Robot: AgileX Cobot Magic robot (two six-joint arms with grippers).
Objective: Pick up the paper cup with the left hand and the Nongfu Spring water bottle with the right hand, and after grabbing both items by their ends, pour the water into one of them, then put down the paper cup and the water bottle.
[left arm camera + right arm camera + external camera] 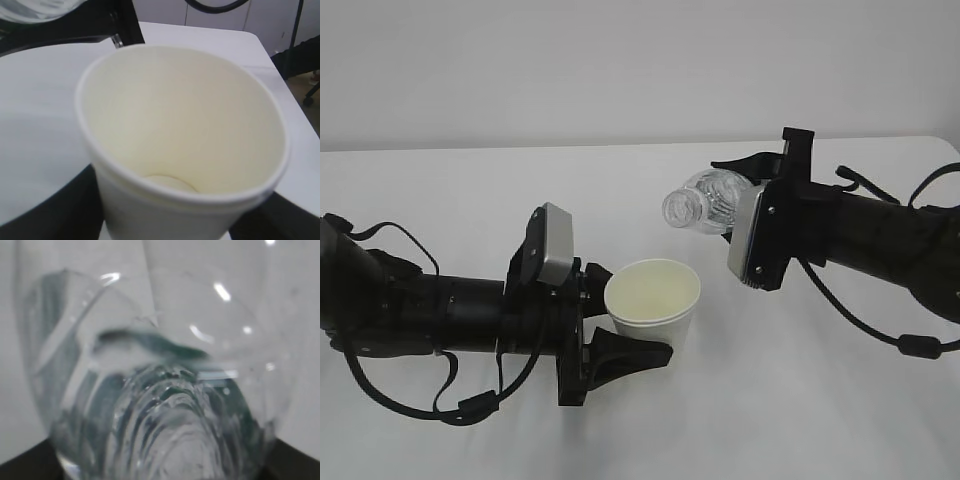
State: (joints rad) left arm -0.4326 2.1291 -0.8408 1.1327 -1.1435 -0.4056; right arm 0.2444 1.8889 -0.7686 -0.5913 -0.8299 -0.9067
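My left gripper [632, 318] is shut on the white paper cup [652, 300], which it holds nearly upright just above the table. In the left wrist view the cup [180, 140] fills the frame with its cream inside showing, and black fingers [40, 210] flank its base. My right gripper [738, 200] is shut on the clear ribbed Nongfu Spring water bottle [712, 198]. The bottle lies tipped on its side, its open mouth up and to the right of the cup's rim. The bottle [160, 390] fills the right wrist view. No stream of water shows, and I cannot tell whether water is in either.
The white table [470, 200] stretches around both arms, with a plain pale wall behind. In the left wrist view the table's right edge [295, 100] drops to the floor, where a chair wheel [312, 95] shows. Loose black cables [880, 330] hang from both arms.
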